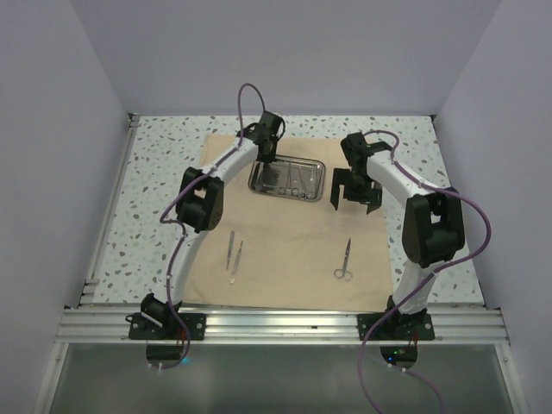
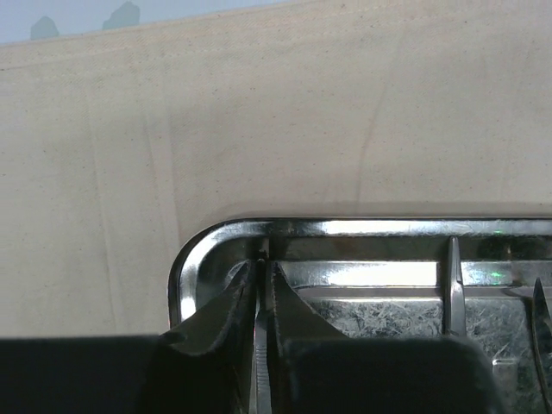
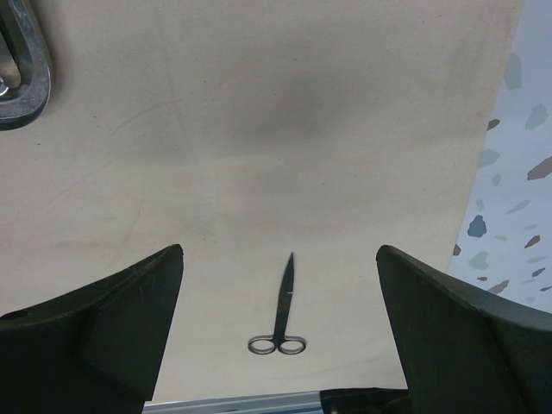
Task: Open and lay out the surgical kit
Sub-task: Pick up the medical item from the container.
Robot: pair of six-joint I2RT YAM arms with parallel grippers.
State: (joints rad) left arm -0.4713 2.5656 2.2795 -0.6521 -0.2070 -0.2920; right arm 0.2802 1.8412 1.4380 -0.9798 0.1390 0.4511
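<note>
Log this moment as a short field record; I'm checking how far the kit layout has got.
cloth: large beige cloth wrap, spread flat on the speckled table
tray: small shiny steel tray, on the cloth's far part, instruments inside
laid out: slim steel scissors near right; two slim steel tools near left
left arm: left gripper in the tray's corner, fingers closed on a thin steel strip
right arm: right gripper above the cloth beside the tray, fingers wide open, holding nothing

Left arm (image 1: pixel 207 197) holds jaws pinched together, right arm (image 1: pixel 431 228) jaws wide
</note>
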